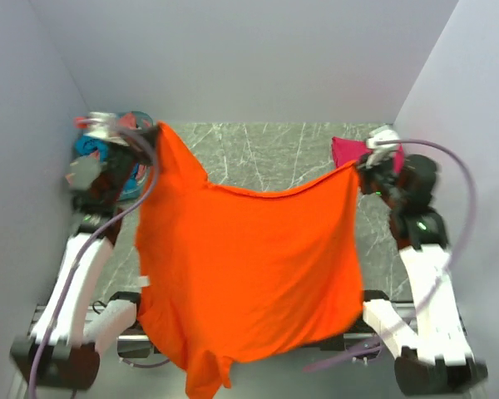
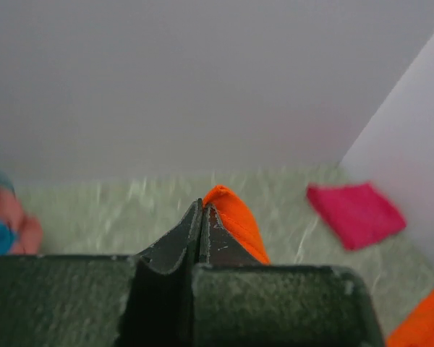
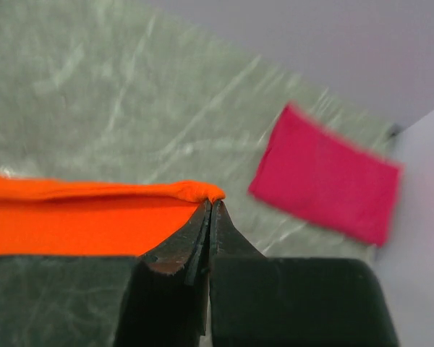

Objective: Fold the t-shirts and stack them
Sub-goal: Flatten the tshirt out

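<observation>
The left fingers (image 2: pixel 179 240) and right fingers (image 3: pixel 186 240) are pinching the bright orange cloth t-shirt (image 1: pixel 249 266), stretching its far edge left-to-right between them.

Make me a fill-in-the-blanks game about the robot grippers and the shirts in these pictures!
The t-shirt held up in the air is ___.
The left gripper and the right gripper are both ___ on its edge.
The folded pink shirt lies on the table at the far ___ side.
Missing words: orange, shut, right.
</observation>
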### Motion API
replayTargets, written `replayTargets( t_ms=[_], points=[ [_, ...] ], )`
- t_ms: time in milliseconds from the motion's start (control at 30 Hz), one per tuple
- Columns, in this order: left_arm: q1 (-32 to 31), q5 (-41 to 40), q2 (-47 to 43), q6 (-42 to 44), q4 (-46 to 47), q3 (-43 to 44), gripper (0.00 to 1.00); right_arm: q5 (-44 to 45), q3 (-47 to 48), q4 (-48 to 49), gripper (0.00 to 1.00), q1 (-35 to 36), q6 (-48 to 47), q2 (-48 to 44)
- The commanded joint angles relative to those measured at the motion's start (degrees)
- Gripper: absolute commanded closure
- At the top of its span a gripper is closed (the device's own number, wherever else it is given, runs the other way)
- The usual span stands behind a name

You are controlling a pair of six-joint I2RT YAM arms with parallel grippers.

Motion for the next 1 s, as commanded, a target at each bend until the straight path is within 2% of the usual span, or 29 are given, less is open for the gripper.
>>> replayTargets(
  t_ms=[0,67,100,200,233,333,533,733,967],
  points=[
    [0.0,0.6,10.7,-0.7,8.4,-7.0,1.00,-1.9,-8.8,17.3,1.00,-0.4,-3.6,6.3],
    [0.0,-0.5,17.9,-0.3,10.9,-7.8,1.00,-2.0,-10.7,21.0,1.00,-0.4,-3.8,16.5],
    [0.0,-0.5,25.8,-0.3,11.0,-6.9,1.00,-2.7,-10.1,22.5,1.00,-0.4,-4.0,20.2],
    [-0.1,-1.0,40.6,0.1,6.2,1.8,1.00,-2.9,-2.9,22.8,1.00,-0.4,-2.6,35.3],
    [-0.1,-2.3,43.6,0.0,4.7,6.6,1.00,-2.5,1.7,21.4,1.00,-0.4,-2.4,41.9],
    [-0.1,-4.0,51.0,0.0,1.7,13.8,1.00,-1.6,10.8,17.3,1.00,-0.4,-2.1,52.2],
    [0.0,-5.8,59.9,2.3,-4.3,25.8,1.00,0.3,20.7,14.1,1.00,-0.4,-1.1,61.4],
    [0.8,-7.3,63.2,3.0,-5.6,32.8,1.00,1.9,25.9,13.7,1.00,-0.4,-0.4,64.1],
    [1.0,-3.7,69.0,3.4,-11.1,43.0,1.00,1.5,30.0,12.7,1.00,-0.4,1.0,66.6]
  ],
)
